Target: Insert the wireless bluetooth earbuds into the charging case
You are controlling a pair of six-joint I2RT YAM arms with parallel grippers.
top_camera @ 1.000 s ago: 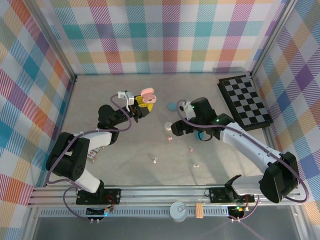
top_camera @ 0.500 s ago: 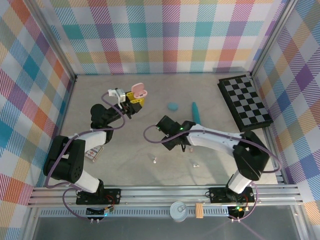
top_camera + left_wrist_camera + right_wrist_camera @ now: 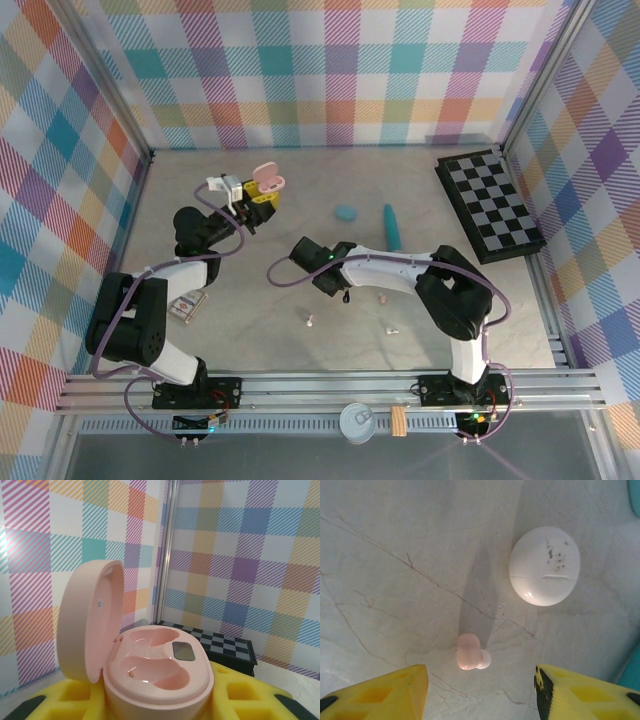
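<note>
The right pincer (image 3: 480, 692) hangs over the surface (image 3: 395, 555) with its yellow pads (image 3: 385, 687) spread wide, gripping nothing. A pale pink earbud (image 3: 470, 658) lies on the surface just ahead of the gap, touched by neither pad. Beyond it sits a closed white case (image 3: 545, 566). Farther back lie a teal case (image 3: 345, 212) and a teal stick (image 3: 390, 225). At far left, the left pincer (image 3: 250, 197) is clamped on the pink charging case (image 3: 157, 672), its lid (image 3: 90, 620) swung up.

The charging case (image 3: 155, 680) and earbud (image 3: 469, 659) are pale pink, the board (image 3: 490, 205) black-and-white checkered.
</note>
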